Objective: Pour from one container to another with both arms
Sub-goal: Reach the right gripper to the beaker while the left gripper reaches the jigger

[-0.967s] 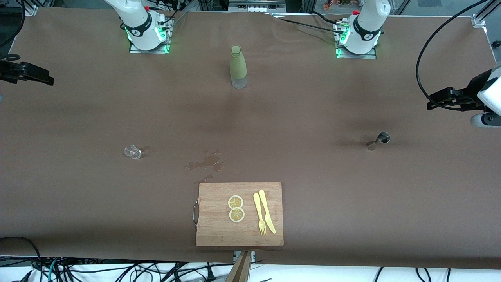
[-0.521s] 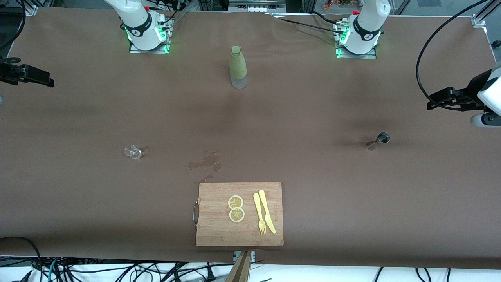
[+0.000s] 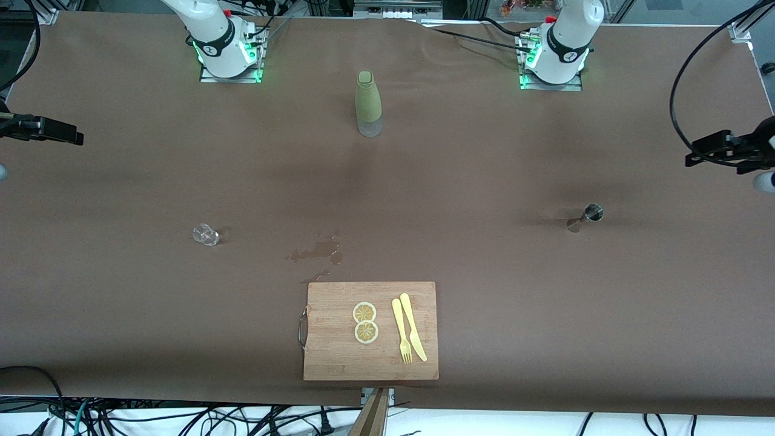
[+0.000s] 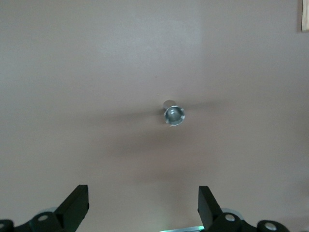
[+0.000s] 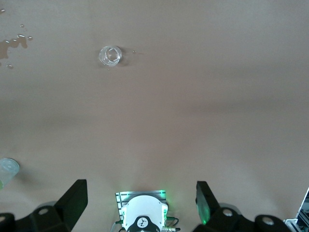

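Nothing is picked up yet: the steel jigger (image 3: 592, 213) and the glass cup (image 3: 205, 234) stand well apart on the brown surface (image 3: 460, 181), either side of the cutting board (image 3: 370, 330). The left gripper (image 4: 144, 205) hangs over the jigger and the right gripper (image 5: 141, 203) over bare surface near the cup, both with jaws open and empty. Grasping, lifting and pouring are all left to do.

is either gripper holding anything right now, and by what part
Nothing is held. The left gripper and right gripper are both open and empty; the jigger and glass cup stand untouched.
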